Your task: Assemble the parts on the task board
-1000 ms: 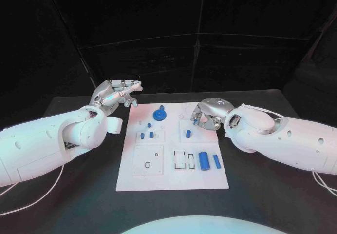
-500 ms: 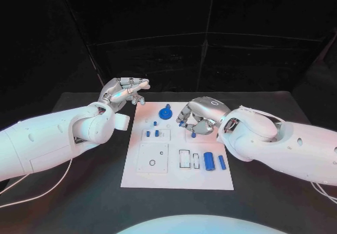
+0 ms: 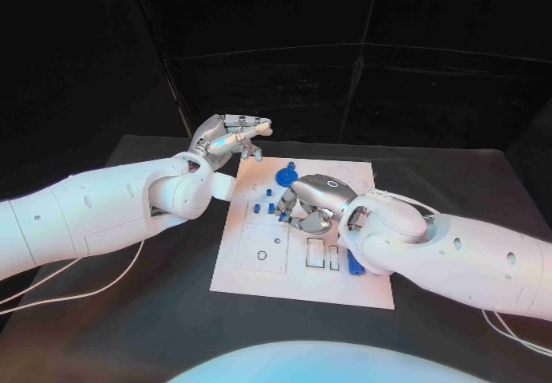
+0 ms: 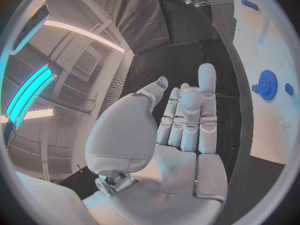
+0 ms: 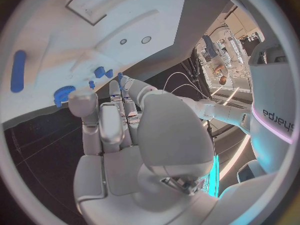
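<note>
The white task board lies in the middle of the black table. On its far end a blue gear lies flat, also visible in the left wrist view as blue gear and in the right wrist view as blue gear. Small blue pegs stand in the board beside my right hand, which hovers over the board's middle with fingers bent down. Its fingertips hold a small blue peg, pinched between thumb and fingers. My left hand is raised beyond the board's far left corner, holding nothing.
A blue cylinder lies near the board's right edge, partly hidden by my right forearm. Rectangular slots and a raised square plate mark the board's near half. White cables trail at the left.
The camera has shifted. My right hand has moved from the board's right edge in over its middle, next to the small pegs. My left hand stays raised at the far left corner.
</note>
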